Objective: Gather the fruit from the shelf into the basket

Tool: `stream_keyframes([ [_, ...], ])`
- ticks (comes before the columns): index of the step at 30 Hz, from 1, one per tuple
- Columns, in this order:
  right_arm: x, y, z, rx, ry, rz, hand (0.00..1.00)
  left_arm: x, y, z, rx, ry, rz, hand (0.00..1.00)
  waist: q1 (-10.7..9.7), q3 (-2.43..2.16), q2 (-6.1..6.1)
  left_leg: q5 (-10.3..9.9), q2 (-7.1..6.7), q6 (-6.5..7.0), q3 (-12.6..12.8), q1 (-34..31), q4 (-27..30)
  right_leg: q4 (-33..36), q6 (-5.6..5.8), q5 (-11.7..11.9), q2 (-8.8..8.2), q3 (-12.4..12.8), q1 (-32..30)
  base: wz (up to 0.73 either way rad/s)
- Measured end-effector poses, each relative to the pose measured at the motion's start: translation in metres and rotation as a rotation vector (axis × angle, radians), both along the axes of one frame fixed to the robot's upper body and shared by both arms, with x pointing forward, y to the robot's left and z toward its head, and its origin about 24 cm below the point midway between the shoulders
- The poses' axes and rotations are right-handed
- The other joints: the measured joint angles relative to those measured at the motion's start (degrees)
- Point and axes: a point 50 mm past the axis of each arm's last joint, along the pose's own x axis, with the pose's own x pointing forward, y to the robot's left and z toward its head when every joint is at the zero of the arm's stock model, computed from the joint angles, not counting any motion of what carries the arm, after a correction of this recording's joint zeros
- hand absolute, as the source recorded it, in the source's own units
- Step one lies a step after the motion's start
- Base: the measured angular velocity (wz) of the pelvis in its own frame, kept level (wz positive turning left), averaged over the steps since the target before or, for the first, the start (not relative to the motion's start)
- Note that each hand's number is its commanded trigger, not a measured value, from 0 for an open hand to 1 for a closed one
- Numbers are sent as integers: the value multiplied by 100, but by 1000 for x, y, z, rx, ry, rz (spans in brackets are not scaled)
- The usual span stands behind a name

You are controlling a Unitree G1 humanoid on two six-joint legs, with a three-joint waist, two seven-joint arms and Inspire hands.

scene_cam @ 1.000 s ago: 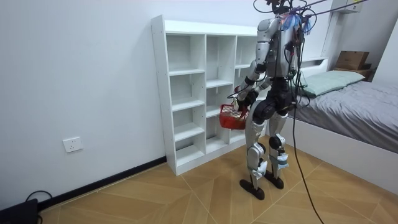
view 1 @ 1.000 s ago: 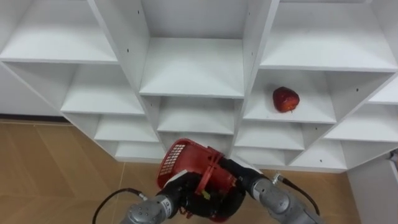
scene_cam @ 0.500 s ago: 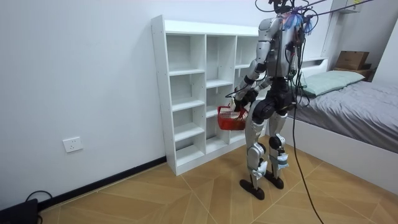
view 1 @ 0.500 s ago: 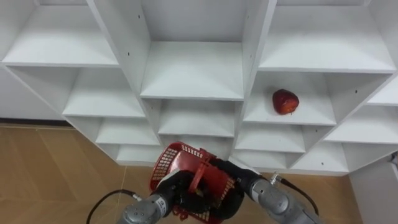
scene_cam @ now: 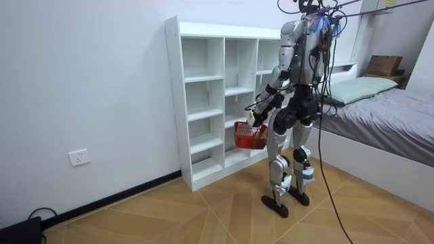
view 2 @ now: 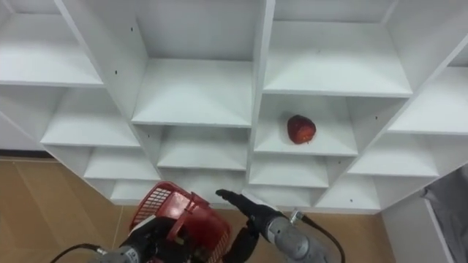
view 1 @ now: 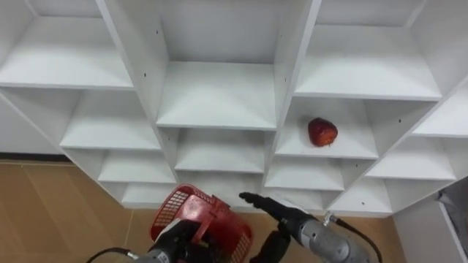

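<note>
left robot hand (view 1: 175,242) seemingly grips basket (view 1: 203,216); right robot hand (view 1: 273,209), fingers straight, below fruit (view 1: 322,132) on shelf (view 1: 349,151).

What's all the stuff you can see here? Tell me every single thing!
closet: one, white, in front of the robot, against the wall
fruit: one, red, on a closet shelf, up and right of the basket
basket: one, red, held low before the closet
bed: one, grey, room view's right
box: one, brown, behind the bed
wall socket: one, white, low on the wall, room view's left
floor: one, brown wood
left hand: fingers curled on the basket
right hand: fingers straight, pointing toward the closet, beside the basket
</note>
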Motion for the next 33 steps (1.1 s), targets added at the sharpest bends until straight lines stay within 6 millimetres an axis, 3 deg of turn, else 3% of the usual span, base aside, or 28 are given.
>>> stream_keyframes([
  [12,7,-16,36,175,-151,-166,0,-9,16,0,-8,-16,159,100,-58,-14,-5,-47,9,-29,59,458,-139,-167,14,7,32,66,412,-4],
  [19,9,-15,56,277,-241,-219,0,-22,17,-5,-1,9,205,100,-148,-27,19,-109,51,-48,191,599,-139,-186,10,8,85,249,503,-10],
  [24,9,-19,57,295,-272,-294,0,-25,16,-5,-4,-1,231,100,-194,-21,51,-123,60,-50,213,619,-139,-187,7,10,91,271,553,-4],
  [28,8,-24,56,290,-303,-367,0,-25,15,-5,5,-5,251,100,-279,8,113,-132,63,-49,212,657,-139,-188,5,12,91,225,592,0],
  [33,5,-34,53,289,-316,-460,0,-24,13,-5,6,-13,271,100,-329,-1,126,-134,65,-51,235,692,-142,-200,4,12,93,230,586,-1],
])
